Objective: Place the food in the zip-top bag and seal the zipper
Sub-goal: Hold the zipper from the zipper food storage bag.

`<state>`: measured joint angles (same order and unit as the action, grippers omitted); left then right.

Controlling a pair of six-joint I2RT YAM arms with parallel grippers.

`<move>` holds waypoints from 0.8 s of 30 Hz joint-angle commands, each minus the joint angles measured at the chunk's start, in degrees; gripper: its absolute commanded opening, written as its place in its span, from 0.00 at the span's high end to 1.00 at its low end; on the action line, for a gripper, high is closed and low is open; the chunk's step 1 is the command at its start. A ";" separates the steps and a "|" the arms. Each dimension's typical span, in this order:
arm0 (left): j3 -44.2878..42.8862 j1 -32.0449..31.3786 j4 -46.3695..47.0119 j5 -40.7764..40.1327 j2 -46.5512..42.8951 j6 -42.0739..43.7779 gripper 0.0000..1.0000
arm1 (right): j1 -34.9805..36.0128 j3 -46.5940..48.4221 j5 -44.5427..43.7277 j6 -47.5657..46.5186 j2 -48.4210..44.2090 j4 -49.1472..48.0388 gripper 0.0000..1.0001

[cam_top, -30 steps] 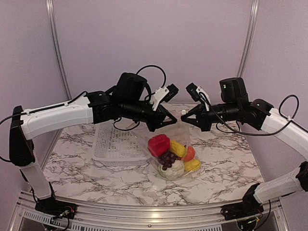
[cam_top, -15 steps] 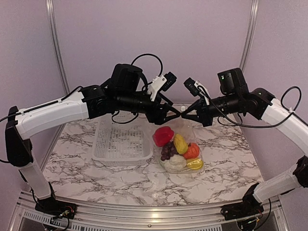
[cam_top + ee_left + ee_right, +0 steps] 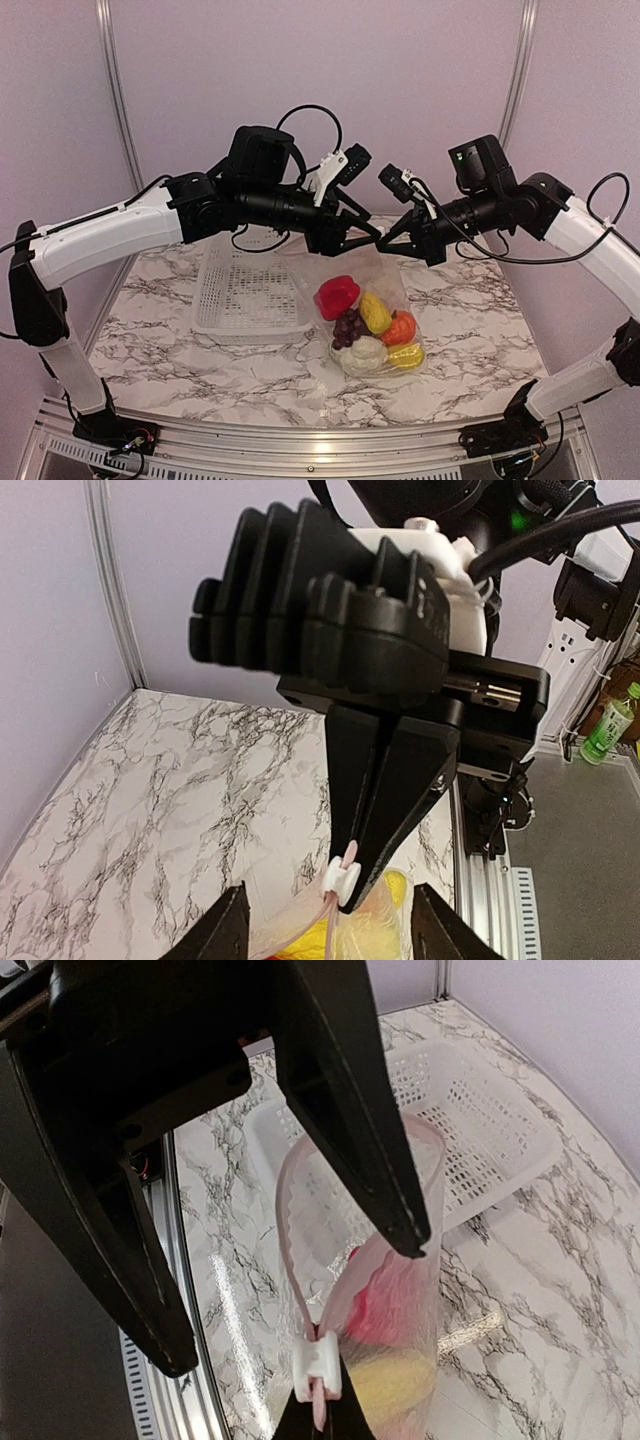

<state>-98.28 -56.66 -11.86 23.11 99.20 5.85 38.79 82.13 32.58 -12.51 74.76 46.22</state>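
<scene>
The clear zip-top bag point(image 3: 385, 285) hangs from my right gripper point(image 3: 388, 240), which is shut on the end of the pink zipper point(image 3: 295, 1260) just below the white slider point(image 3: 319, 1363). Inside, at the bottom, lies the food: red pepper point(image 3: 337, 296), corn point(image 3: 375, 312), grapes point(image 3: 348, 327), orange fruit point(image 3: 400, 327), cauliflower point(image 3: 362, 353). The bag's mouth gapes open in a loop. My left gripper point(image 3: 366, 237) faces the right one, jaws open on either side of the bag's top, holding nothing. In the left wrist view the left gripper point(image 3: 328, 912) stands open below the slider point(image 3: 343, 878).
The white perforated basket point(image 3: 250, 300) stands left of the bag on the marble table point(image 3: 180, 360). Lilac walls close the back and sides. The metal rail point(image 3: 300, 440) runs along the near edge.
My left gripper has opened and let go of the bag's top. Both arms rose a little, and the bag with the food swung to the right, hanging from the right gripper alone.
</scene>
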 commanded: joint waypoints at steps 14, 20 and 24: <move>1.50 0.59 2.48 7.11 2.71 -2.15 0.60 | 1.25 5.67 3.97 -0.33 0.82 0.94 1.00; 2.63 1.10 4.31 9.54 2.53 -3.47 0.76 | 1.27 5.94 2.99 -0.23 1.00 0.97 1.00; 3.46 2.00 6.06 10.37 1.92 -5.41 0.76 | 1.21 5.77 2.68 -0.14 1.26 0.89 1.00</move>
<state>-96.18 -55.51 -8.67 30.96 101.10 2.50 39.44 84.51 34.83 -12.49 76.12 49.47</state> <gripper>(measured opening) 0.241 0.003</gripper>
